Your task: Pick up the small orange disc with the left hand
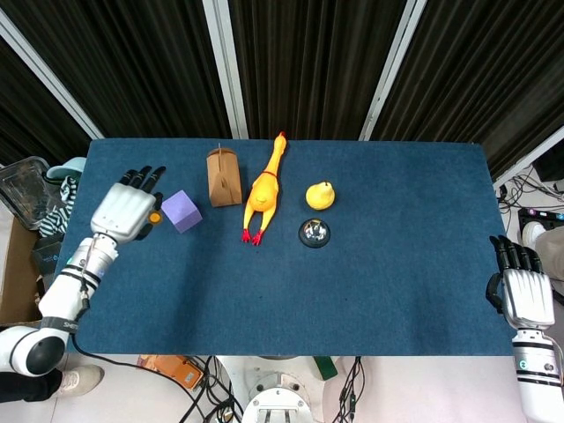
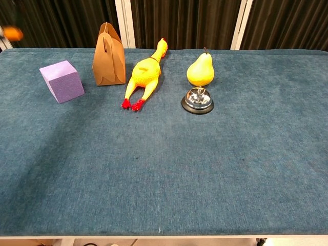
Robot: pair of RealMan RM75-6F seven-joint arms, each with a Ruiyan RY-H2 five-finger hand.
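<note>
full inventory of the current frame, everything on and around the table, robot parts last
orange disc: 1, orange, held in the left hand above the table's left end, beside the purple cube
purple cube: 1, purple, left part of the table
paper bag: 1, brown, upright, right of the cube
rubber chicken: 1, yellow with red feet, lying right of the bag
pear: 1, yellow, behind the bell
bell: 1, chrome on black base, centre of the table
table: 1, blue cloth top
clutter: off the table's left edge, items unclear
left hand: 1, silver and black, holds the disc
right hand: 1, silver and black, off the table's right edge, holds nothing
</note>
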